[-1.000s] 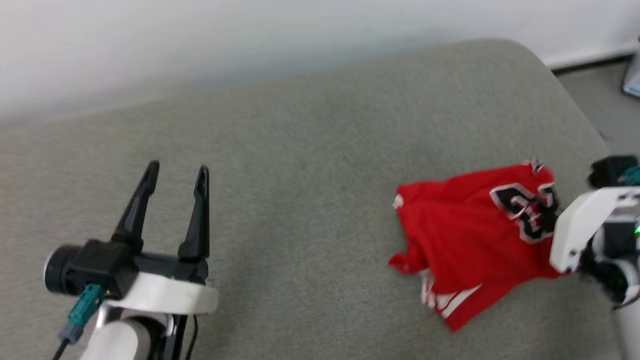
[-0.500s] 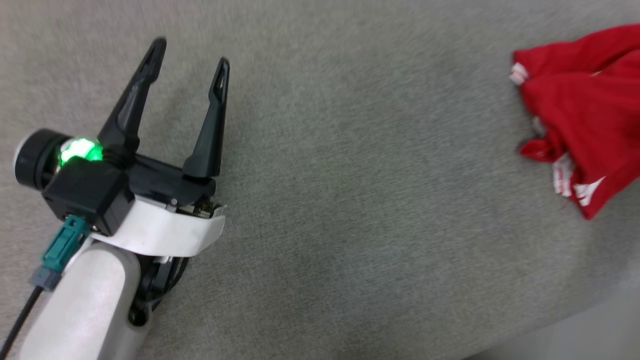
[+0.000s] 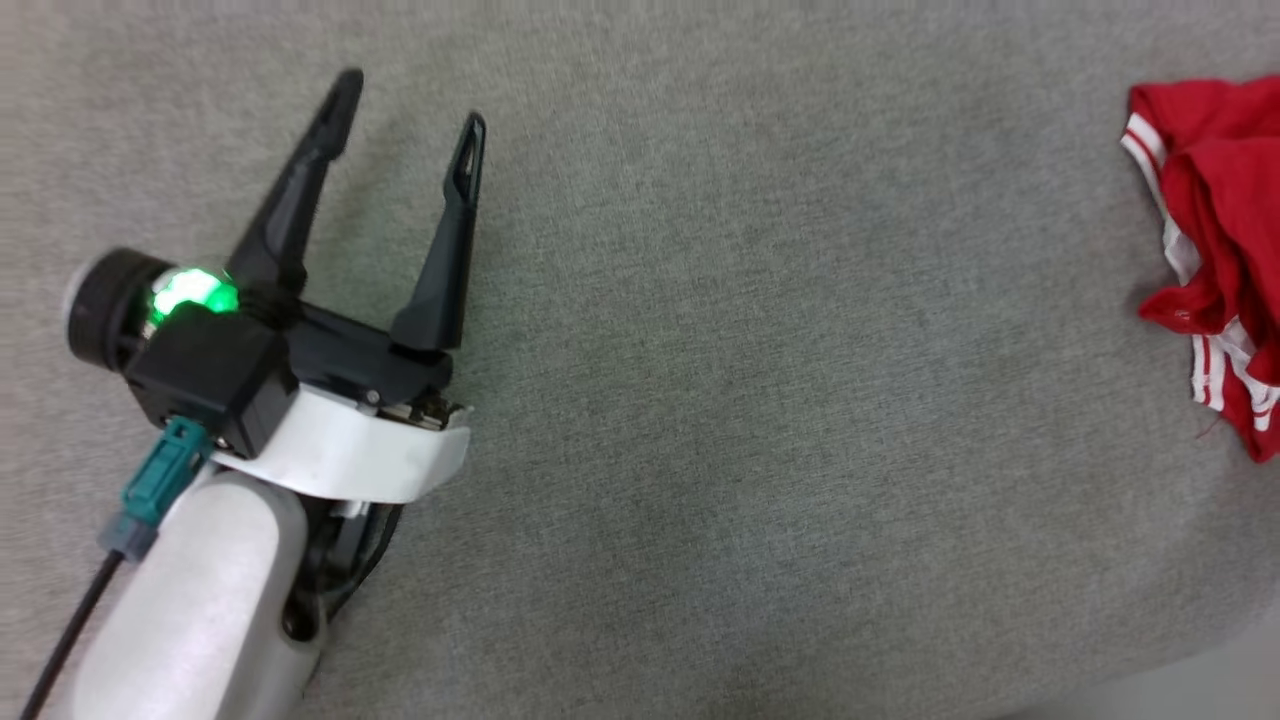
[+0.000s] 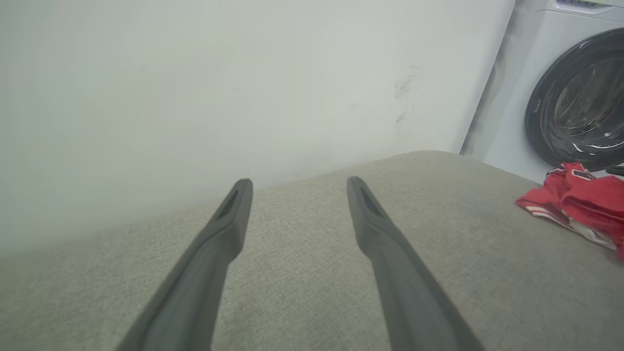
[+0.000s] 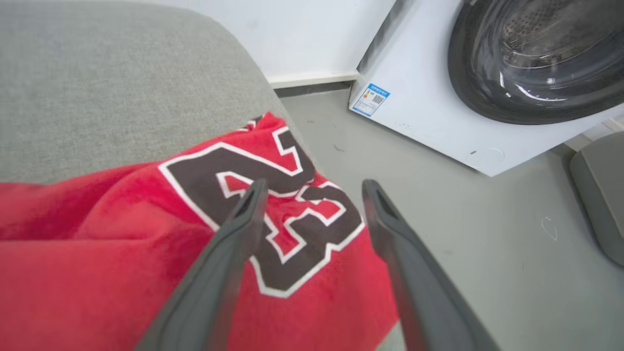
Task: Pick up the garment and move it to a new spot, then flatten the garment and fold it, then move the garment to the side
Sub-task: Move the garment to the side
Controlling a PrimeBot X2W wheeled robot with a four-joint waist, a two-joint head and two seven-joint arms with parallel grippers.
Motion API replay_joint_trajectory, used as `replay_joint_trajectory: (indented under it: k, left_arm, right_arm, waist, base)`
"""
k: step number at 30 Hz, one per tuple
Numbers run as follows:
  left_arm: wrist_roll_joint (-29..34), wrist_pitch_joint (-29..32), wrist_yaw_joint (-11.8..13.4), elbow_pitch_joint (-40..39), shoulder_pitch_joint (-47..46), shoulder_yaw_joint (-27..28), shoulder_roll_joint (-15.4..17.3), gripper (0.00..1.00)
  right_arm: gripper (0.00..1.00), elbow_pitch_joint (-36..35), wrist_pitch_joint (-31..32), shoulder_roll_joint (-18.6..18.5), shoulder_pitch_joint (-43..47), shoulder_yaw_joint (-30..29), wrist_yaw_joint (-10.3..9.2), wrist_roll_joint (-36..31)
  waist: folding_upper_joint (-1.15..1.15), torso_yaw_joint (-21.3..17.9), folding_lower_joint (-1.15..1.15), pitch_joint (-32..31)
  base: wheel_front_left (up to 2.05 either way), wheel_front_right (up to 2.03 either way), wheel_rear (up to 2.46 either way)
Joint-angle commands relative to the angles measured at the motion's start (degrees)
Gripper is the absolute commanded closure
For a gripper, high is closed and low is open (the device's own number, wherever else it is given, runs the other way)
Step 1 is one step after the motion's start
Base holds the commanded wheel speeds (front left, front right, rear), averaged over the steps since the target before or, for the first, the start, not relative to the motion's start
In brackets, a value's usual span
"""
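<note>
Red garment (image 5: 97, 253) on grey cushion (image 3: 750, 400), right gripper (image 5: 314, 184) jaws wide over its print, left gripper (image 3: 412, 98) jaws wide, empty

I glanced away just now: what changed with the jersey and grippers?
The right gripper has opened, apparently releasing the garment, which now lies crumpled on the grey cushion. The head camera swung down. The left gripper stayed open, empty.

The worktop (image 3: 760, 420) is covered in grey woven fabric and has a rounded far-right corner. One item lies directly on it: the garment (image 3: 1215, 220), red, crumpled in a heap at the right edge. Its white, red-striped sleeve ends point toward the worktop centre. The black, white-outlined number lies face up near the rounded corner.
</note>
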Motion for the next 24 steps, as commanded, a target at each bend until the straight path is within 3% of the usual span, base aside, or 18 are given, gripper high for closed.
replay_joint_trajectory:
  k: [1, 7, 16, 24]
  left_arm:
    - [-0.5, -0.8, 0.2, 0.9, 1.4, -0.1, -0.6, 0.0]
    - [-2.3, -3.3, 1.0, 5.3, 6.1, -0.3, -2.8, 0.0]
    - [-4.4, -4.8, 4.1, 8.9, 15.7, 2.3, -5.2, 0.0]
    - [-5.1, -5.2, 5.4, 10.1, 21.7, 5.0, -6.9, 0.0]
  right_arm:
    - [0.0, -0.5, -1.4, 1.3, 0.7, -0.6, -0.04, -0.9]
    - [0.0, -3.2, -6.3, 3.3, 5.4, -0.6, -0.04, -0.2]
    - [0.0, -13.3, -9.9, 7.5, 21.0, 7.7, -0.04, 8.0]
    - [0.0, -22.5, -9.9, 11.4, 32.8, 17.2, -0.04, 9.5]
  waist:
    - [0.0, 0.5, -0.01, -2.8]
    - [0.0, 1.7, -0.01, -11.2]
    - [0.0, 5.0, -0.01, -21.9]
    - [0.0, 10.1, -0.01, -28.4]
  base:
    - [0.0, 0.0, 0.0]
    - [0.0, 0.0, 0.0]
    - [0.0, 0.0, 0.0]
    - [0.0, 0.0, 0.0]
